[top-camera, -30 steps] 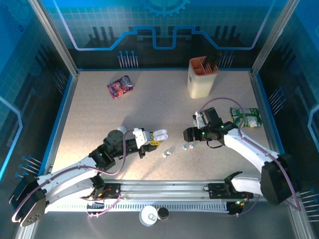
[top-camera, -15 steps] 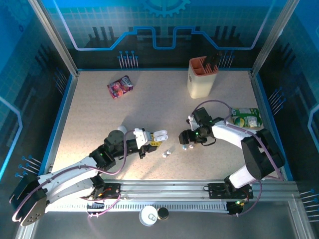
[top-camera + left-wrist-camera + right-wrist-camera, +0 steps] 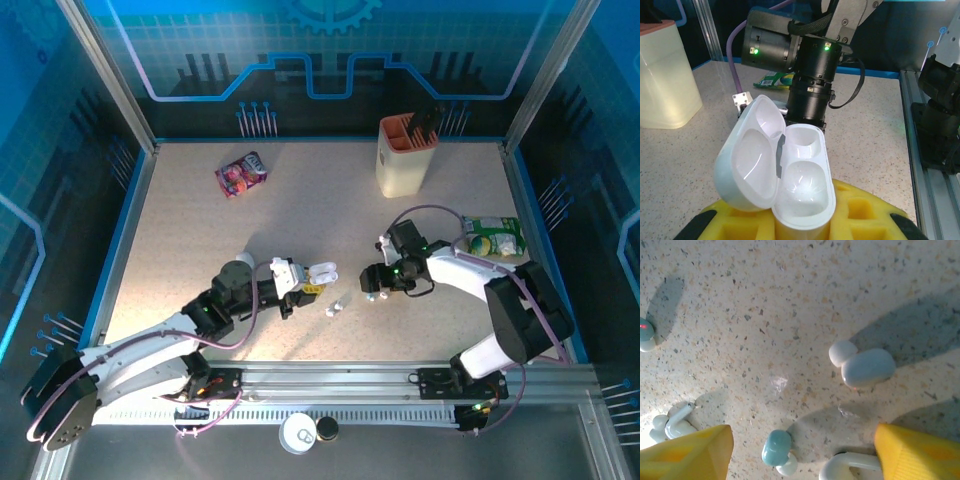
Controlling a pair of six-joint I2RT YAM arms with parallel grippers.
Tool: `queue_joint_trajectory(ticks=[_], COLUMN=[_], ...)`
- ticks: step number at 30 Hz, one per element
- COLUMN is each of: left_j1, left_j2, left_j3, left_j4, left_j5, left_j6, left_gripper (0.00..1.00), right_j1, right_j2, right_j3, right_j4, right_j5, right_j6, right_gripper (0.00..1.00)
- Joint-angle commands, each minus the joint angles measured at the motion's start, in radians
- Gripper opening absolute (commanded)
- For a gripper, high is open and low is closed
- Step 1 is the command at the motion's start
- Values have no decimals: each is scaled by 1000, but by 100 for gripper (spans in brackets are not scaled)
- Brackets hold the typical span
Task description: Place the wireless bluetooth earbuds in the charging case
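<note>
Right arm [image 3: 470, 275] now folds its elbow inward compared with one second earlier, bringing the right pincer [image 3: 376, 288] slightly nearer and leftward, low over the loose buds [image 3: 335, 306]. The left arm [image 3: 190, 320] keeps its earlier pose. The left pincer [image 3: 308, 280] is clamped on the base of the case [image 3: 790, 175]. The case has its lid open and both wells empty, and it is held well above the tabletop [image 3: 300, 200], near the buds but apart from them.

In the right wrist view the right pincer's pads [image 3: 690, 450] stand apart and hold nothing. A pale blue bud [image 3: 776, 450] lies between them, and a stemmed white bud [image 3: 845, 464] lies just beside the pad at the lower right.

Risks, as judged:
- Closing here may catch both buds or nip the white stem, because the two lie close together.
- A rounded bud may slip from the pads and roll.
- A bud gripped askew would not seat in its well.
- Too deep a descent would press the pads against the tabletop.

The case and the buds nearest it lie as they did earlier.
</note>
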Motion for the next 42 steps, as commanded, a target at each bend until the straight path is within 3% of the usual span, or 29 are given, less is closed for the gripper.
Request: queue_joint_trajectory(ticks=[1,12,21,33,42], left_j1=[-2,-3,-2,-3,-2], left_j2=[1,3,-14,-9,-13], left_j3=[-2,-8,-22,-26,-35], left_j4=[44,49,38,38,34], left_j5=[-10,-12,-10,-13,-6], left_j6=[-15,-7,-21,-15,-28], left_gripper=[6,6,7,7,9], right_j1=[17,6,-14,4,4], right_j2=[-48,-162,-30,76,85], right_j3=[-53,-67,57,91,80], right_j4=[-36,-86,-226,-236,-229], right_j5=[-41,-31,38,49,57], right_j6=[46,39,-48,-75,-69], right_gripper=[74,68,44,39,30])
